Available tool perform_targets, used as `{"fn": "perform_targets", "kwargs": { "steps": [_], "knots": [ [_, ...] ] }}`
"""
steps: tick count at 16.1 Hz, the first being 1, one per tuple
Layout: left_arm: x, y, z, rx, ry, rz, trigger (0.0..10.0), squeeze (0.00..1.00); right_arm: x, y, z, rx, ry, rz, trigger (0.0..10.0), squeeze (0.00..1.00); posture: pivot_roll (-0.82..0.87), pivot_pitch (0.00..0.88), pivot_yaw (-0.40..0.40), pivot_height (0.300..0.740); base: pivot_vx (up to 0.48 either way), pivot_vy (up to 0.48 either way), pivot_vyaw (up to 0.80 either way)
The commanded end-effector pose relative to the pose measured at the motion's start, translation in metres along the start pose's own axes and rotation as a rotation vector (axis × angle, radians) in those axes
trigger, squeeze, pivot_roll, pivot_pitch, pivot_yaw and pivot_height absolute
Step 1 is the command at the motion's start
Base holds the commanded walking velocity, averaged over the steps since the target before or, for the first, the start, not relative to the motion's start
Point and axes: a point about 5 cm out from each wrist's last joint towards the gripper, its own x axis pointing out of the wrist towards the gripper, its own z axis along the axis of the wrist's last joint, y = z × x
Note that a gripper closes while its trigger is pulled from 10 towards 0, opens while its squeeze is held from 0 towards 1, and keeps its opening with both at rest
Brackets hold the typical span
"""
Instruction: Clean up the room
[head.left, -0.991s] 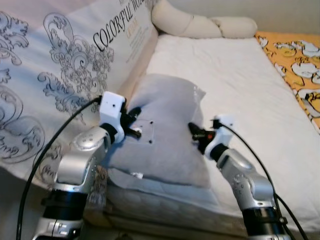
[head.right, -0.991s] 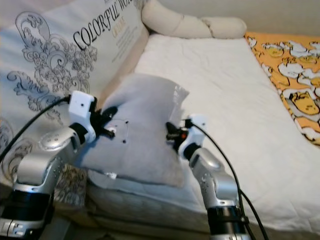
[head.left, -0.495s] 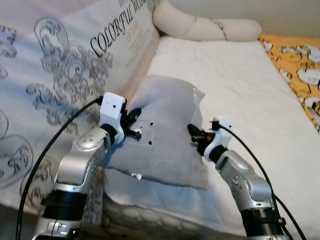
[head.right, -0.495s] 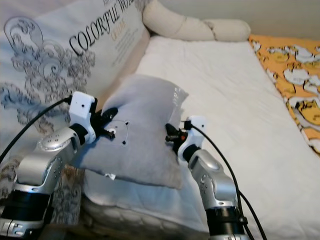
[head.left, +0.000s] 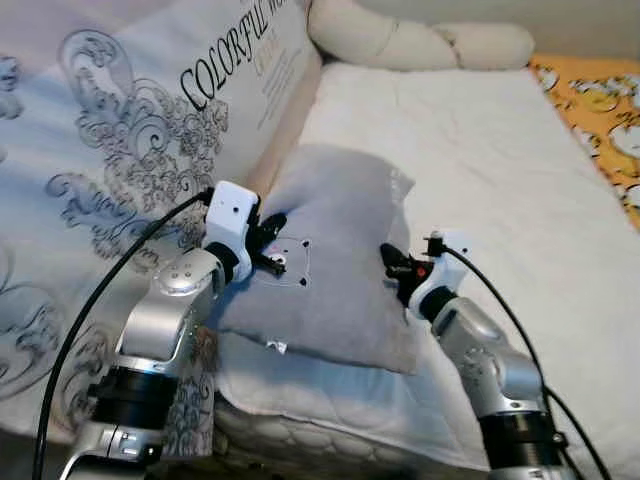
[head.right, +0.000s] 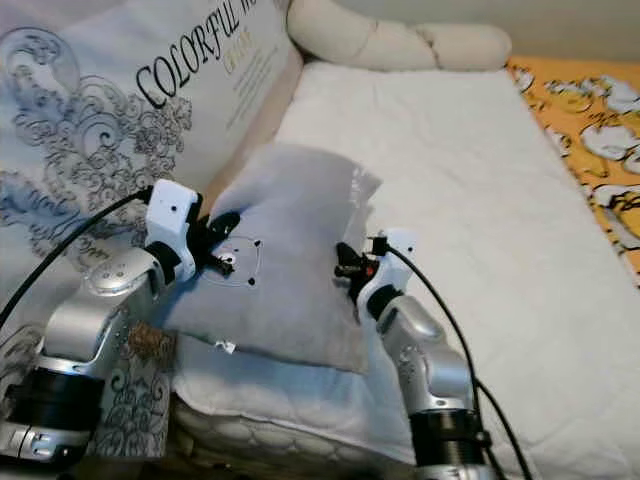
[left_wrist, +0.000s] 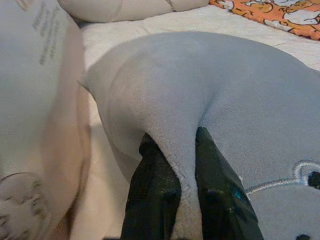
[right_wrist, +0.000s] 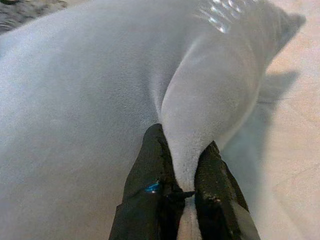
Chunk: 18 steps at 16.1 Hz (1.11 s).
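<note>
Pinching soft, light pillow (head.left: 335, 255) folds, left tool (left_wrist: 186, 200) and right tool (right_wrist: 184, 192) grip opposite edges; fabric may slip.

I hold a grey pillow (head.right: 290, 250) over the white mattress (head.right: 470, 200), my left gripper (head.right: 222, 252) pinching its left edge and my right gripper (head.right: 347, 268) pinching its right edge. Left of the pillow stands a printed cushion (head.right: 120, 120); beyond it lies a cream bolster (head.right: 390, 40).

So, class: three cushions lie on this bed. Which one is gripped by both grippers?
The plain grey pillow: left gripper and right gripper each pinch a fold. The lettered cushion and cream bolster lie untouched.
</note>
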Motion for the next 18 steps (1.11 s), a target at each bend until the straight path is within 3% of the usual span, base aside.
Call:
{"fn": "perform_targets", "kwargs": {
  "steps": [1,2,3,4,6,12,18],
  "knots": [
    [0.001,0.009,0.016,0.052,-0.058,0.019,10.0,0.0,-0.003,-0.005,0.004,-0.005,-0.029,-0.033,10.0,0.0,-0.06,0.0,0.044,0.74,0.0,0.0,0.0],
    [0.003,0.008,0.016,0.064,-0.057,0.011,10.0,0.0,-0.003,-0.005,0.004,-0.003,-0.031,-0.034,10.0,0.0,-0.07,0.0,0.048,0.74,0.0,0.0,0.0],
    [0.004,0.008,0.016,0.067,-0.057,0.009,10.0,0.0,-0.003,-0.005,0.004,0.0,-0.033,-0.035,10.0,0.11,-0.07,0.0,0.052,0.74,0.0,0.0,0.0],
    [0.008,0.008,0.017,0.08,-0.054,0.001,10.0,0.0,-0.003,-0.006,0.004,0.004,-0.039,-0.041,10.0,0.78,-0.07,0.0,0.053,0.74,0.0,0.0,0.0],
    [0.017,0.012,0.017,0.12,-0.045,-0.005,10.0,0.0,-0.003,-0.008,0.004,0.007,-0.048,-0.061,10.0,1.0,-0.09,0.0,0.069,0.74,0.0,0.0,0.0],
    [0.052,0.011,0.032,0.304,-0.076,-0.013,10.0,0.0,-0.021,-0.022,0.0,0.013,-0.071,-0.115,10.0,1.0,-0.13,0.0,0.085,0.74,0.0,0.0,0.0],
    [0.071,0.016,0.053,0.365,-0.121,0.036,10.0,0.0,-0.031,-0.022,0.014,-0.005,-0.145,-0.053,10.0,1.0,-0.16,0.0,0.095,0.74,0.0,0.0,0.0]
  ]
}}
